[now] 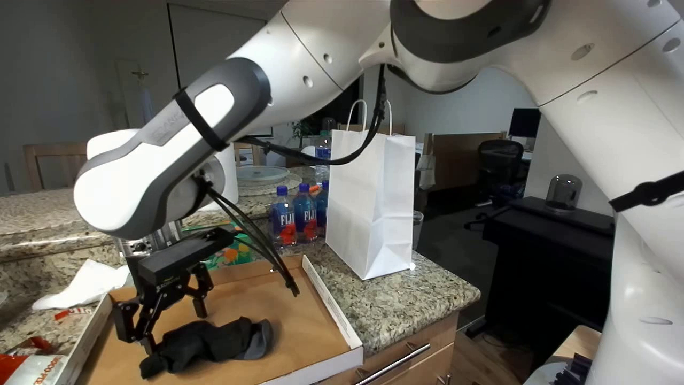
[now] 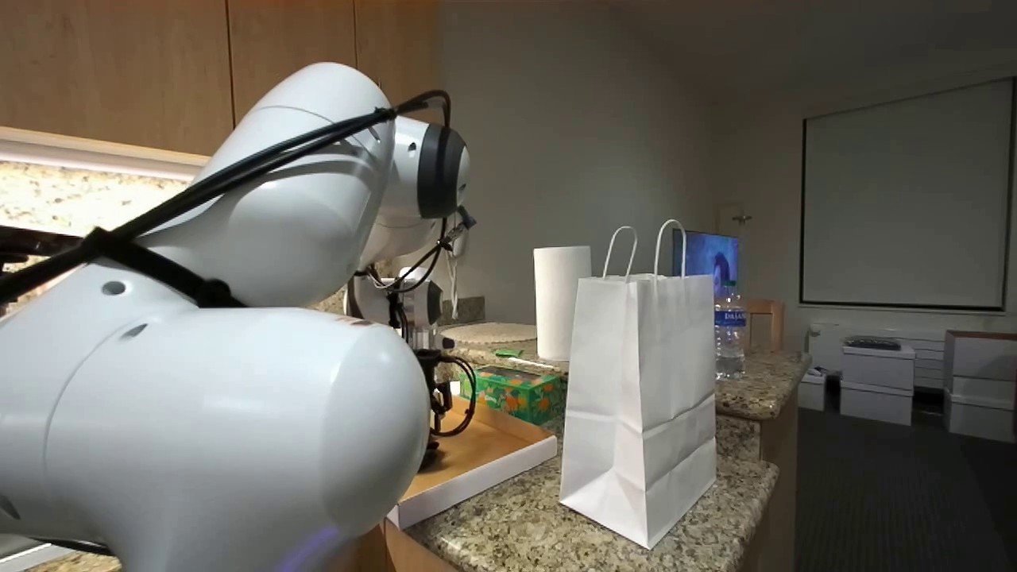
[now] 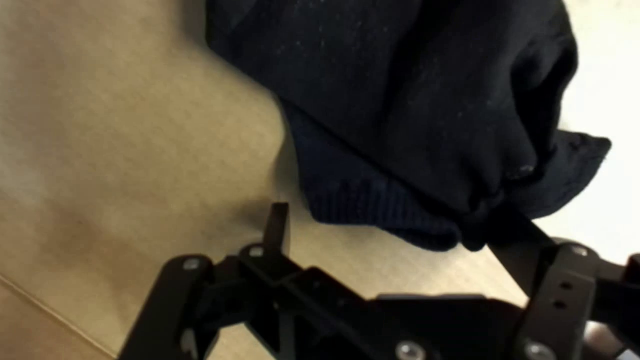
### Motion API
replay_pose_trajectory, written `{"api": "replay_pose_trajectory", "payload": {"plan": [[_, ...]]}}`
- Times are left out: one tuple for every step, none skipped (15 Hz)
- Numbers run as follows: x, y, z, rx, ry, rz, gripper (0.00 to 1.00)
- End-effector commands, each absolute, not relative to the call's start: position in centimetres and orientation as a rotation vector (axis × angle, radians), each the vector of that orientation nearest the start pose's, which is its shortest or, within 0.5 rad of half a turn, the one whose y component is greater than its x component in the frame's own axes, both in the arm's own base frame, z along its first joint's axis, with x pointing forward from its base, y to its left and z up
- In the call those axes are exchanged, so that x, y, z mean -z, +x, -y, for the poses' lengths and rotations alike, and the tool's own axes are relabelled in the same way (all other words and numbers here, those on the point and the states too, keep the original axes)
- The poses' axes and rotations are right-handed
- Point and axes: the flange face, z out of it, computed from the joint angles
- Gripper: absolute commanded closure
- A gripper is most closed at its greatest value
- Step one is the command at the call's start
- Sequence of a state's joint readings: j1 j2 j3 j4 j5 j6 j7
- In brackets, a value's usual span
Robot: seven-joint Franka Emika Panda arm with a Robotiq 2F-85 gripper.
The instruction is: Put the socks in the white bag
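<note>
Fingers (image 3: 276, 230) stand wide apart at rumpled black socks (image 3: 390, 95), a ribbed navy cuff (image 3: 367, 202) showing beneath.

Room: tray floor (image 1: 304, 334) beside socks (image 1: 206, 342) | Obstacle: tray wall (image 1: 332, 305) between socks and white bag (image 1: 355, 214)
</note>
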State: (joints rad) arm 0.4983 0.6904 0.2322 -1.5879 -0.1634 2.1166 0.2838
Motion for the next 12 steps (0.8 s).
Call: {"api": "replay_pose_trajectory", "payload": {"plan": [[-22.3,53.5,-43.6,-0.241,-3.079,0.887,0.0],[-22.7,53.7,-43.6,-0.251,-3.071,0.897,0.25],[-23.1,53.9,-43.3,-0.254,-3.073,0.9,0.26],[-23.4,54.0,-43.2,-0.256,-3.076,0.902,0.32],[-23.6,54.2,-42.9,-0.262,-3.08,0.897,0.4],[-23.8,54.3,-42.7,-0.268,-3.085,0.895,0.46],[-24.0,54.5,-42.5,-0.278,-3.09,0.89,0.54],[-24.2,54.6,-42.3,-0.283,-3.095,0.884,0.59],[-24.4,54.8,-42.1,-0.29,-3.098,0.874,0.66],[-24.6,55.0,-42.0,-0.293,-3.103,0.866,0.72],[-24.9,55.2,-41.8,-0.292,-3.109,0.853,0.8],[-25.1,55.5,-41.6,-0.289,-3.114,0.838,0.85]]}}
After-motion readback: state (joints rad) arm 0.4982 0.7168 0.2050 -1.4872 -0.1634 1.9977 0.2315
